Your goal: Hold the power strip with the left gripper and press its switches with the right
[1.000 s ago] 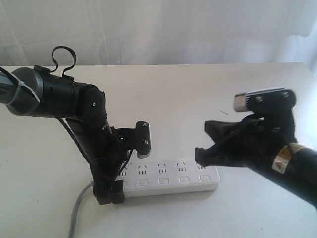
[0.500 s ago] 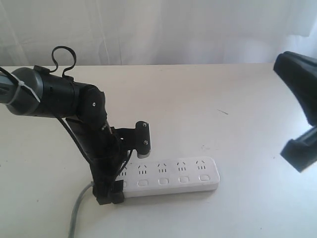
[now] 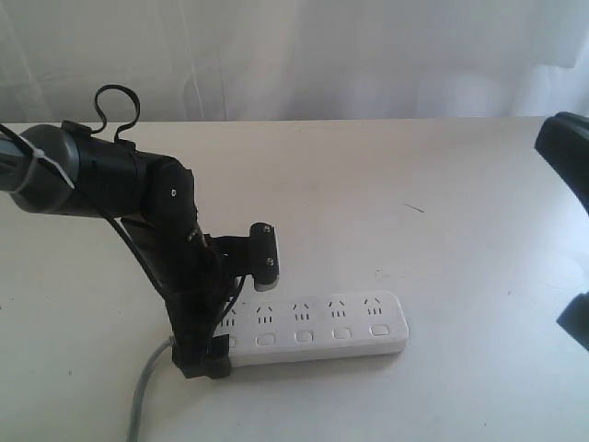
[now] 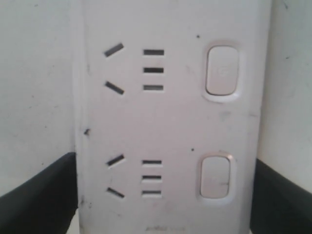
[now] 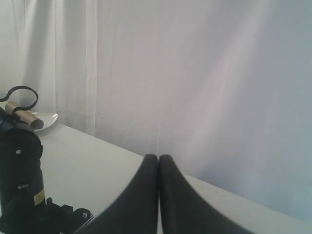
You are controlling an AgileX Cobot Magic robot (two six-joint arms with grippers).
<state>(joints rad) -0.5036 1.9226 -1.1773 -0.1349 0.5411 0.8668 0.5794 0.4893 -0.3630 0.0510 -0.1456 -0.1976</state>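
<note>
Nearest the exterior camera, a round grey cord is trailing off the front edge of the flat white table and running up into the left end of the long white plastic power strip with rounded ends. The power strip is lying flat near the table's front edge, lengthwise across the view, a little left of the middle.

The black jointed left gripper is standing over that left end and clamping it. In the left wrist view its two black fingers are pressing against the two long sides of the white bar. This arm is covering the leftmost stretch of the strip. Four rounded white buttons are showing clear of it, in one row along the near side. Four sets of socket slots are lying just behind them, and a fifth set is partly hidden. The left wrist camera is taking in two buttons and two sockets. A looped black cable is rising above the arm's shiny grey cylinder.

Farther back, a small dark mark is sitting on the table. The bulky black right arm is showing only at the right edge, well apart from the strip. In the right wrist view the right gripper is clenched, its two dark fingers pressing flat against each other above the table. A white pleated curtain is hanging behind everything.
</note>
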